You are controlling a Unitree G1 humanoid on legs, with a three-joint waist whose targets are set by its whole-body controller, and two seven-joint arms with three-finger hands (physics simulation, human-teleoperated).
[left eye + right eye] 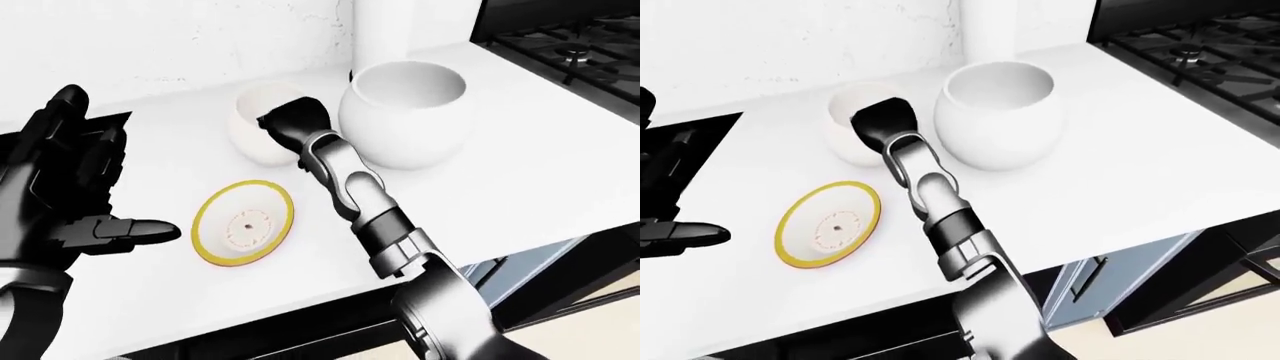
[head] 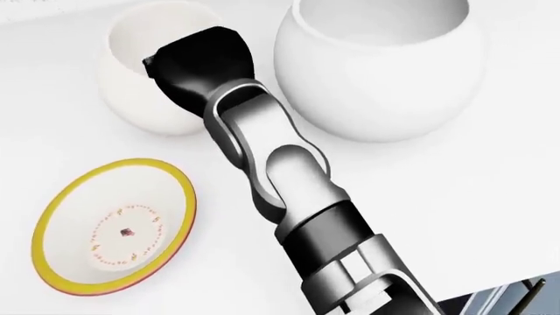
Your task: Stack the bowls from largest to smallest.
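Three bowls stand on the white counter (image 1: 520, 157). The large white bowl (image 1: 405, 112) is at the right. A medium white bowl (image 1: 258, 127) is just left of it. Below these lies the small shallow yellow-rimmed bowl (image 1: 245, 223). My right hand (image 2: 194, 56) reaches over the medium bowl's right rim, with its fingers hidden behind the black palm. In the left-eye view my left hand (image 1: 105, 165) is held open at the far left, apart from the bowls, holding nothing.
A black stove (image 1: 570, 45) fills the top right of the left-eye view. A white cylinder (image 1: 385, 30) stands behind the large bowl against the wall. A dark panel (image 1: 690, 131) lies at the counter's left. The counter's near edge runs along the bottom right.
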